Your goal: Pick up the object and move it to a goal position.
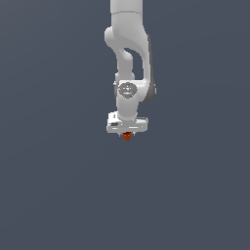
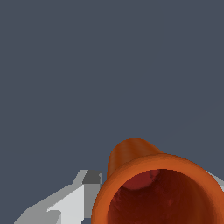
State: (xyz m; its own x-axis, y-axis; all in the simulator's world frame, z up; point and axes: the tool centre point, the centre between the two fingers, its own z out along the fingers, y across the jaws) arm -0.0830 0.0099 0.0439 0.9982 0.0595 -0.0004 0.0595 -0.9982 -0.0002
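The object (image 1: 127, 136) is a tiny orange-red piece peeking out just under my white gripper (image 1: 127, 135) in the middle of the exterior view. The gripper is shut on it and holds it in the air. In the wrist view the object (image 2: 148, 175) fills much of the picture as an orange, hollow, flared cylinder with a dark red inside. One white and grey finger (image 2: 72, 201) shows beside it. The other finger is mostly hidden behind the object.
The white arm (image 1: 129, 58) comes down from the top of the exterior view. Around it there is only a plain dark grey-blue background (image 1: 49, 171). No goal marker shows.
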